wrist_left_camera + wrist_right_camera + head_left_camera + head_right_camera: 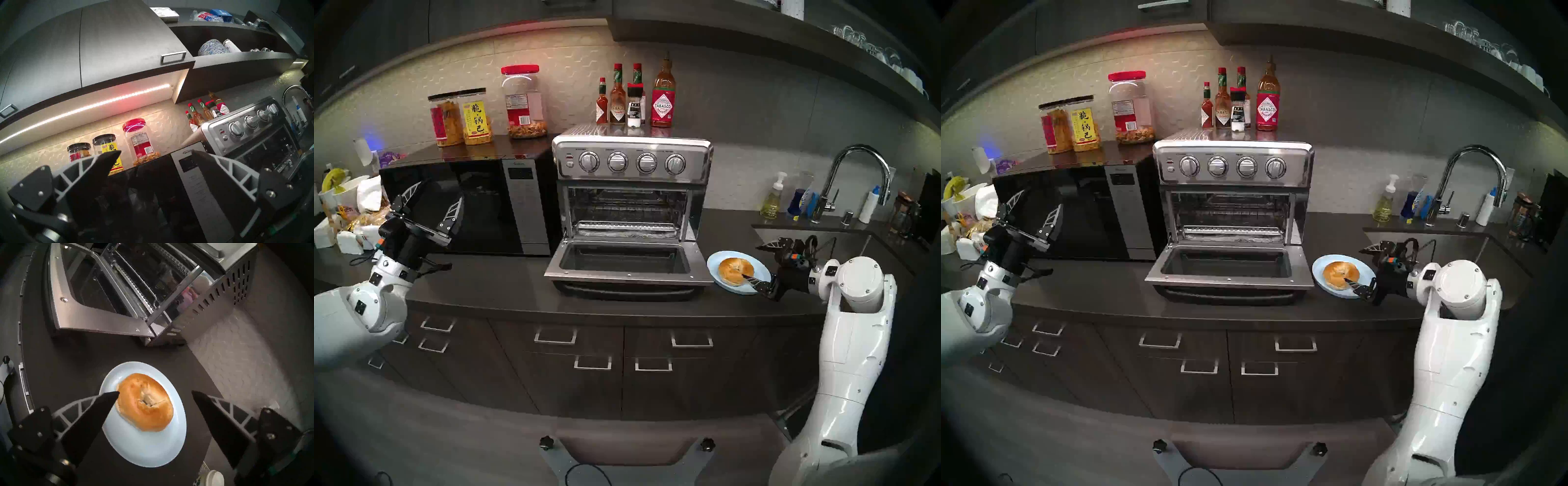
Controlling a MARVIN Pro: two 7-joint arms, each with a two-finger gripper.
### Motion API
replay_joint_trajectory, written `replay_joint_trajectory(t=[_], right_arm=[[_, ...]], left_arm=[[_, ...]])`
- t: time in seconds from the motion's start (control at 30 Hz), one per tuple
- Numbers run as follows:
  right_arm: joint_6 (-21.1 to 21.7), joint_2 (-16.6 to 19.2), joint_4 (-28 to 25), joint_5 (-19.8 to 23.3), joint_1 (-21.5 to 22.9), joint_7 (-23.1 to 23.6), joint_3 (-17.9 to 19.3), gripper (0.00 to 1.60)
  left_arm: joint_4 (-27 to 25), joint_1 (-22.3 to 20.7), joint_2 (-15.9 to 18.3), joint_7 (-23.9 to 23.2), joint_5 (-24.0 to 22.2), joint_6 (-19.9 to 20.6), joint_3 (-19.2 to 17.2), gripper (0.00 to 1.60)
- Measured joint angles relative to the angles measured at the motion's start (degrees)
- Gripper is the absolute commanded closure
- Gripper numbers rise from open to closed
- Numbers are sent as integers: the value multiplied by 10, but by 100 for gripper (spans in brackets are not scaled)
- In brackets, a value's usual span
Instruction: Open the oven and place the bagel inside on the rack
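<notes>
The brushed-steel oven (631, 163) stands mid-counter with its glass door (626, 271) dropped flat. Its wire rack (626, 225) shows inside with nothing on it, and appears too in the right wrist view (136, 287). The golden bagel (735, 268) (144, 402) lies on a light blue plate (714, 263) (144, 450) just right of the door. My right gripper (751, 261) (155, 392) hovers open over the plate, one finger (95, 412) at the bagel's edge, the other well clear. My left gripper (440, 191) (156, 151) is open and holds nothing in front of the microwave.
A black microwave (466, 207) sits left of the oven with snack jars (463, 117) on top. Sauce bottles (634, 98) stand on the oven. The sink (823, 241), faucet (857, 176) and soap bottles (772, 200) are at the right. Bags and cups (344, 207) crowd the far left.
</notes>
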Motion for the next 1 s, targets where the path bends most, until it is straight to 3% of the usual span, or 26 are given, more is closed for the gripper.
replay_joint_trajectory(t=[0.7, 1.0], right_arm=[[-13, 62, -2, -54, 35, 82, -26, 0], [-19, 78, -21, -55, 40, 86, -45, 0]], left_arm=[[11, 27, 1, -67, -53, 0, -34, 0], [15, 37, 1, -96, -74, 0, -48, 0]])
